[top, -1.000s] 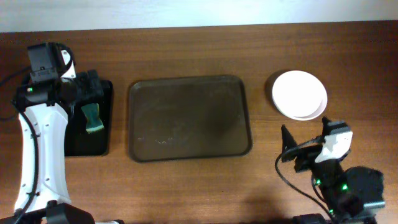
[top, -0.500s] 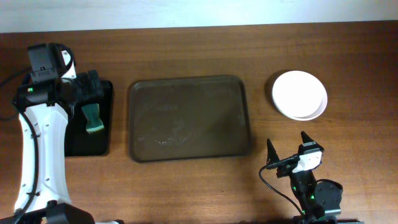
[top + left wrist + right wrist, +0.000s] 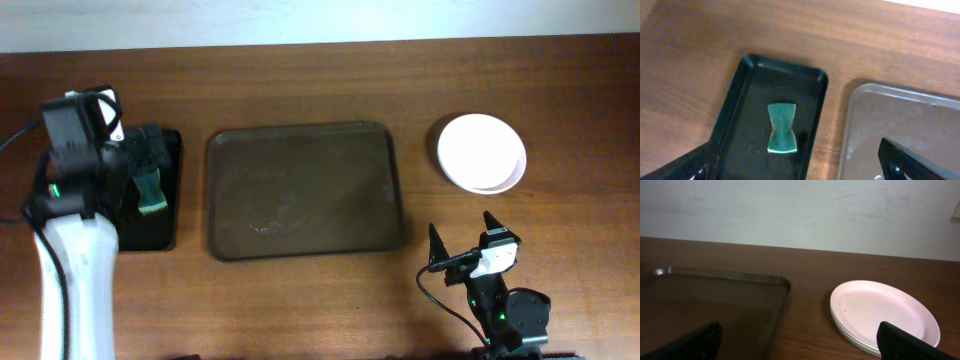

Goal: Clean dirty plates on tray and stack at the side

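Risen toward the lens since earlier: left gripper (image 3: 147, 160) (image 3: 795, 167), jaws wide, empty, over green sponge (image 3: 781, 127) in black tray (image 3: 785, 62). Likewise agape, nothing held: right gripper (image 3: 462, 232) (image 3: 800, 340). Stacked right of bare brown tray (image 3: 300, 190): plates (image 3: 481, 152), slightly offset, speck on top one. Risk: careless sweep knocking stack askew

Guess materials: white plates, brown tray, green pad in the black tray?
Plates: probably melamine or plastic; smooth off-white, thin rims, soft sheen. Brown tray: likely moulded plastic; rounded corners, raised rim, dull reflections. Green pad: looks like sponge; matte, pinched at the waist. Black tray: glossy plastic, seemingly.
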